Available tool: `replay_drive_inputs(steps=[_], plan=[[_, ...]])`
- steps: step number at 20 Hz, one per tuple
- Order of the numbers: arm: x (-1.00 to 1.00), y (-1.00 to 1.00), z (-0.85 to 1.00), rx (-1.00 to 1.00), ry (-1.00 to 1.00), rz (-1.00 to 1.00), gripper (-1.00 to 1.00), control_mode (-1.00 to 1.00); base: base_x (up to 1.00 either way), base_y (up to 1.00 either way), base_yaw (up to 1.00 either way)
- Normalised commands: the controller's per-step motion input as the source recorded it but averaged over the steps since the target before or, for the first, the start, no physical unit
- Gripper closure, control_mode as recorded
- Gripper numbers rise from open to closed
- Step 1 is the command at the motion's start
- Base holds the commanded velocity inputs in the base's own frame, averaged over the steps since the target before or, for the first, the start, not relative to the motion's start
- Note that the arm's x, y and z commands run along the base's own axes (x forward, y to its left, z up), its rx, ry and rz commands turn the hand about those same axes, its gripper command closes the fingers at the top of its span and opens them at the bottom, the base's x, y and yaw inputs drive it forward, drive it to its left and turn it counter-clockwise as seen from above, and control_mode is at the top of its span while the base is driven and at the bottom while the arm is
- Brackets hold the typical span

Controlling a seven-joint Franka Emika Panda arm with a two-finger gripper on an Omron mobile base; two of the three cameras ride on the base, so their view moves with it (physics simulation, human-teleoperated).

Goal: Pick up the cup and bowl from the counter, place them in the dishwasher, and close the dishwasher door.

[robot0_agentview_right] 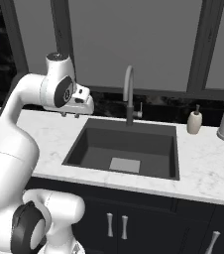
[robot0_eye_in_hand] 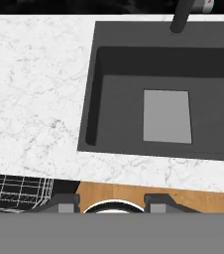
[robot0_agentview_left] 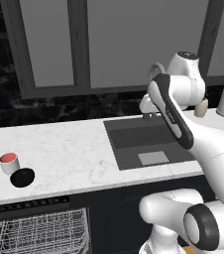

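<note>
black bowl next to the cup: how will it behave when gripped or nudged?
The small glossy black rounded bowl looks rigid, and probably slick given its sheen. Its rounded body may rock or slide on the white marble counter if nudged. It sits right against the white cup with red inside, so a push could shift both.

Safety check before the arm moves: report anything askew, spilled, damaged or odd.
Nothing spilled or damaged. The cup stands upright on the counter, the bowl close beside it near the front edge. The dishwasher below shows its wire rack, so it's open.
</note>
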Motion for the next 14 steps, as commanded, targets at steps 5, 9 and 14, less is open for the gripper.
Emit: replay_drive_inputs(steps=[5, 9, 14], plan=[[-0.42, 0.15, 0.0, 0.0, -0.01, 0.1, -1.0, -1.0, 0.0, 0.0, 0.0], [-0.55, 0.66, -0.03, 0.0, -0.07, 0.23, -1.0, -1.0, 0.0, 0.0, 0.0], [-0.27, 1.0, 0.0, 0.0, 0.0, 0.22, -1.0, -1.0, 0.0, 0.0, 0.0]])
